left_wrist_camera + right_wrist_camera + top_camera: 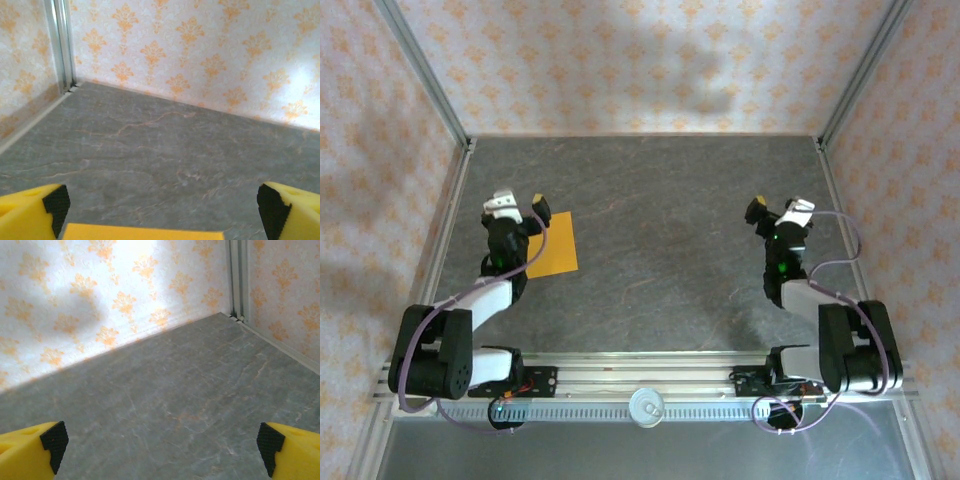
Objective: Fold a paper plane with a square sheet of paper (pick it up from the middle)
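Over the left side of the paper [552, 245]: left gripper [520, 208], jaws wide, empty.
Well right of the paper: right gripper [775, 212], jaws wide, empty.
Paper: flat on the table [670, 260], unfolded.
Risk: a pinch near the paper's edge, not its middle, may slide or crumple it.

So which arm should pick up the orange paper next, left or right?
Probably left. The left fingers, open, hover right by the square sheet of paper, lying flat on that side. The right fingers, also open, are far across the table.
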Motion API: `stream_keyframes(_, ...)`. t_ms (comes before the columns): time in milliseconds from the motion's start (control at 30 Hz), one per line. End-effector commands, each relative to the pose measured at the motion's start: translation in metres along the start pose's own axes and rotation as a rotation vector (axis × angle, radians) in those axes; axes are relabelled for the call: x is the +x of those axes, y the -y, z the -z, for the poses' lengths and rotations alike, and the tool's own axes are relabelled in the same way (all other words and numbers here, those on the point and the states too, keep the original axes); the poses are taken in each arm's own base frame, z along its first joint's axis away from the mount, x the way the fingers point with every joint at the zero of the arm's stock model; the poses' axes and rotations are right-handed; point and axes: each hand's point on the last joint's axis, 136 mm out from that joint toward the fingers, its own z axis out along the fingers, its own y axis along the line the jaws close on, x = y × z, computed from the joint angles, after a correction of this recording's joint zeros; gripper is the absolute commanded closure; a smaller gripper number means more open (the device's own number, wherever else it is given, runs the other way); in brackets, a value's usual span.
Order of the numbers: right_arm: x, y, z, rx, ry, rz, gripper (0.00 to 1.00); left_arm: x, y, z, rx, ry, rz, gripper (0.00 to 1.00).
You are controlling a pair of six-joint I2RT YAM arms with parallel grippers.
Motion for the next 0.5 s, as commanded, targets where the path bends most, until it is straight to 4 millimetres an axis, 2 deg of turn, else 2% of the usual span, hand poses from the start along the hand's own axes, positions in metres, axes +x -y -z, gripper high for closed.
stream_keyframes(0, 0.025, 0.000, 0.007, 0.027, -0.189, -0.105, 0.00, 0.035, 0.000, -0.010, -0.030, -0.238, 0.161, 0.01)
stream_keyframes(67, 0.036, -0.011, 0.011, -0.023, -0.265, -0.159, 0.00, 0.047, 0.027, -0.017, 0.100, -0.327, 0.176, 0.01)
stream_keyframes(100, 0.029, -0.017, 0.015, -0.057, -0.262, -0.207, 0.00, 0.055, 0.039, -0.021, 0.157, -0.371, 0.201, 0.01)
stream_keyframes(200, 0.032, -0.034, 0.025, -0.145, -0.315, -0.276, 0.00, 0.082, 0.055, -0.030, 0.215, -0.500, 0.265, 0.01)
stream_keyframes(300, 0.033, -0.048, 0.033, -0.228, -0.352, -0.316, 0.00, 0.106, 0.044, -0.038, 0.110, -0.602, 0.278, 0.04)
stream_keyframes(467, 0.036, -0.055, 0.037, -0.257, -0.390, -0.357, 0.00, 0.128, 0.027, -0.034, -0.002, -0.691, 0.273, 0.03)
